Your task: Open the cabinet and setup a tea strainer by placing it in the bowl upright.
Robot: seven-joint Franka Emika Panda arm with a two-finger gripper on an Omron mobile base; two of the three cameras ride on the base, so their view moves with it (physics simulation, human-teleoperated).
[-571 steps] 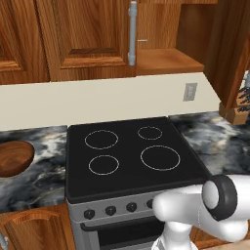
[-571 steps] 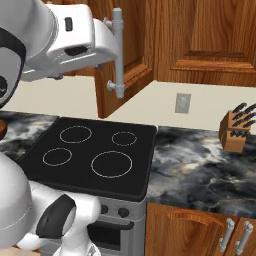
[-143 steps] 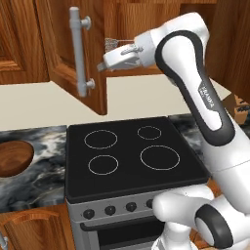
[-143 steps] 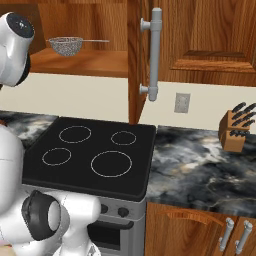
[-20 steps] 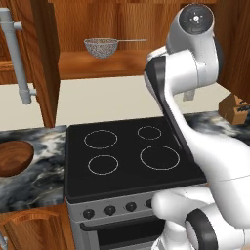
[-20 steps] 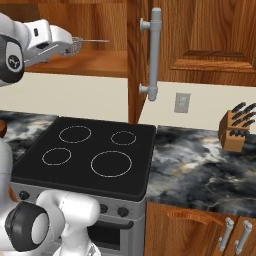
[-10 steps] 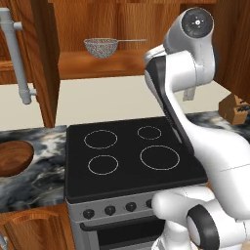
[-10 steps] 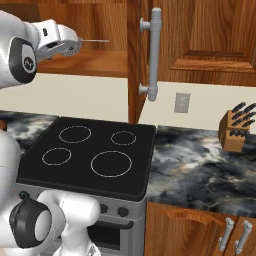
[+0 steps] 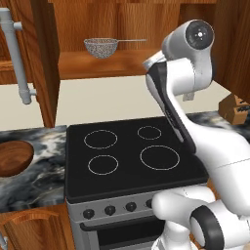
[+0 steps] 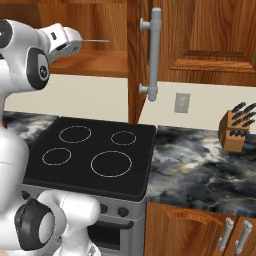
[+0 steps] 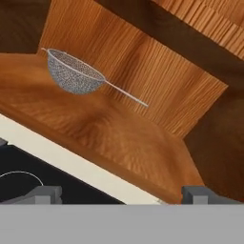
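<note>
The kitchen has a dark marble counter and a black stove with four rings. One strainer sits upright on the shelf of the open cabinet. One bowl rests on the counter, left of the stove. The gripper's fingers are spread wide, holding nothing. The arm has turned a bit since a second ago.

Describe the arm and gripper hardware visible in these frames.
The arm has glossy white rounded shells, with dark grey to black bands and round caps at the joints. No cables or markings show. The gripper ends in two small, blocky dark grey finger tips.
</note>
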